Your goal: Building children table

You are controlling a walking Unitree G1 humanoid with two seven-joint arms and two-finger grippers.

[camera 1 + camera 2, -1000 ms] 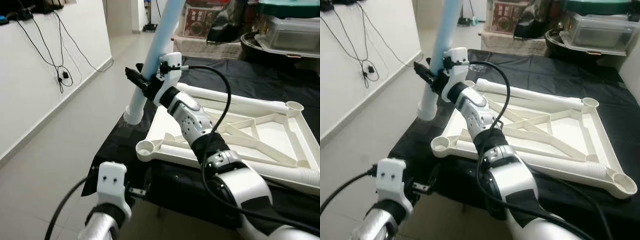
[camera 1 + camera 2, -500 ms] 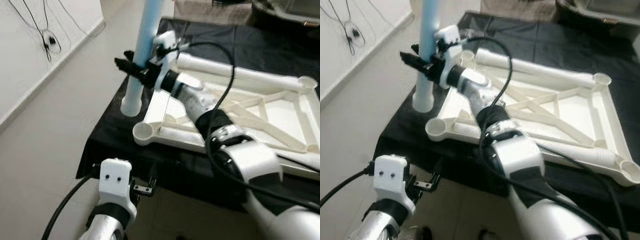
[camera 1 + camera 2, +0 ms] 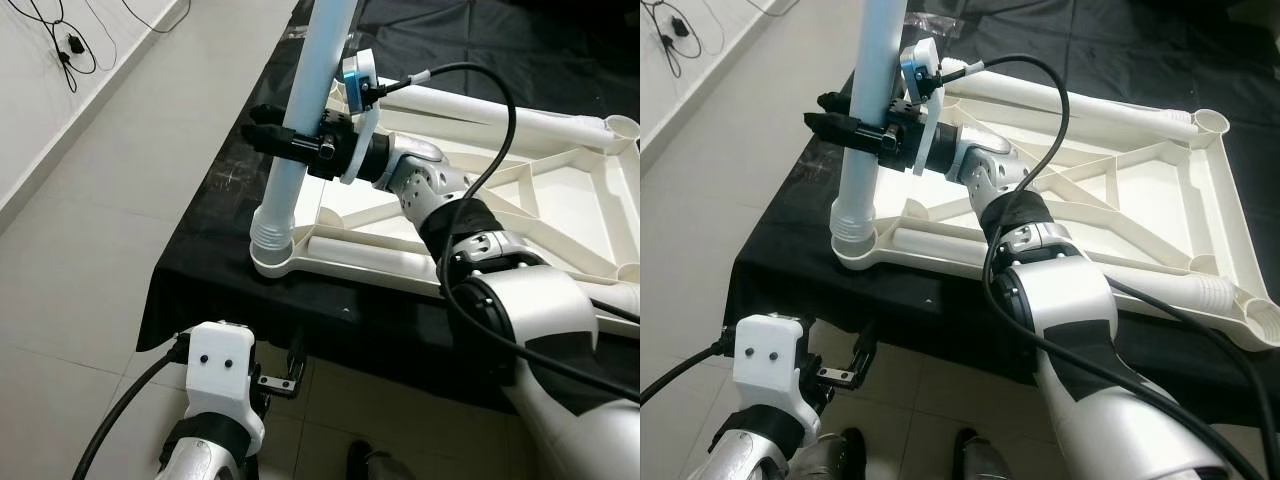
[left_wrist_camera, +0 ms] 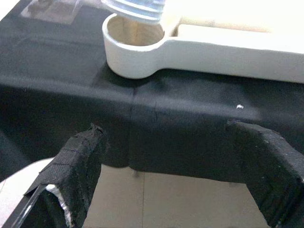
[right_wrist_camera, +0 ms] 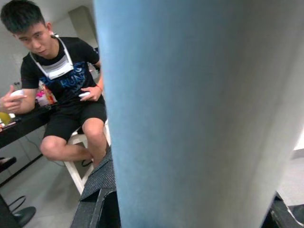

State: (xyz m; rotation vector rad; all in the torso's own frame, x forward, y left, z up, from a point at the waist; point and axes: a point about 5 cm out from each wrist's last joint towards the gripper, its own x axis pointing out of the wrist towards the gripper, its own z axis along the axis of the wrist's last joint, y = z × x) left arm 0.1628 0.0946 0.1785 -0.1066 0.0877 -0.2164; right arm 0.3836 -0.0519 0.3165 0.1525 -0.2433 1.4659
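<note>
A white table frame [image 3: 560, 230] lies upside down on a black cloth. My right gripper [image 3: 258, 124] is shut on a light blue table leg [image 3: 305, 120] and holds it nearly upright. The leg's ribbed lower end [image 4: 137, 9] stands at the mouth of the frame's near-left corner socket [image 3: 272, 262]; I cannot tell how deep it sits. My left gripper [image 4: 166, 128] hangs open just off the table's front edge, a little in front of that socket [image 4: 135, 50], with nothing between its fingers.
A white leg [image 3: 500, 110] lies along the frame's far side and another [image 3: 1210, 295] along its near right side. The black cloth [image 3: 220, 230] hangs short of the tiled floor [image 3: 100, 200] on the left. A person [image 5: 61, 80] sits on a stool.
The camera has tilted down. My right gripper has lowered the blue leg onto the near-left corner socket. The left gripper has stayed low.
</note>
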